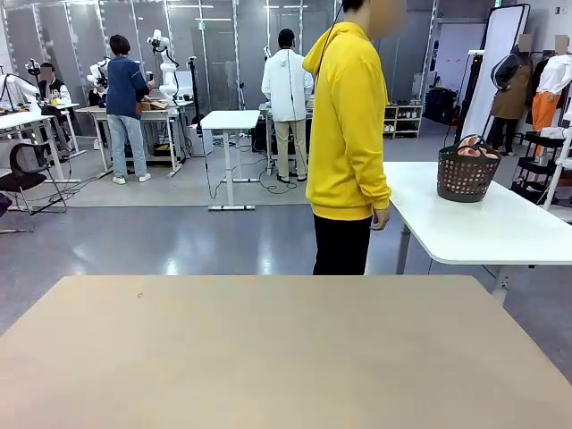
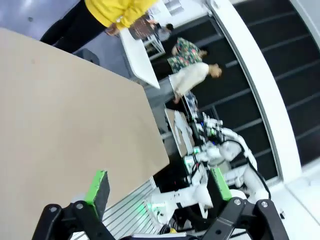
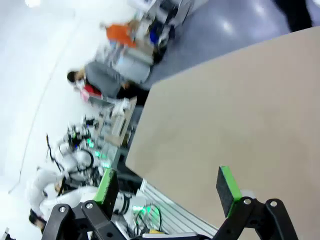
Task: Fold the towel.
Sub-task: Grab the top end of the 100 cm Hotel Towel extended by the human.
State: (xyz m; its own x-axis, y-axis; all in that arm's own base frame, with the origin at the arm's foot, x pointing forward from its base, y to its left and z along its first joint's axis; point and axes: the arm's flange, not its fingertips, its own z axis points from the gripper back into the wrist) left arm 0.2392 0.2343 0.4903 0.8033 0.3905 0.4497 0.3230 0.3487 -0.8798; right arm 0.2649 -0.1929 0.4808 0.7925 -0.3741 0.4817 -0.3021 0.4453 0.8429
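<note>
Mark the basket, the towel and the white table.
basket [image 1: 465, 181], front view, its woven side wall.
towel [image 1: 475, 149], front view, pink folds above the rim.
white table [image 1: 500, 234], front view, bare top.

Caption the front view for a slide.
Person in yellow hoodie stands behind the tan table; towel sits in a basket on the white table.

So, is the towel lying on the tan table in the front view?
No, the towel sits in the dark basket on the white side table.
</note>
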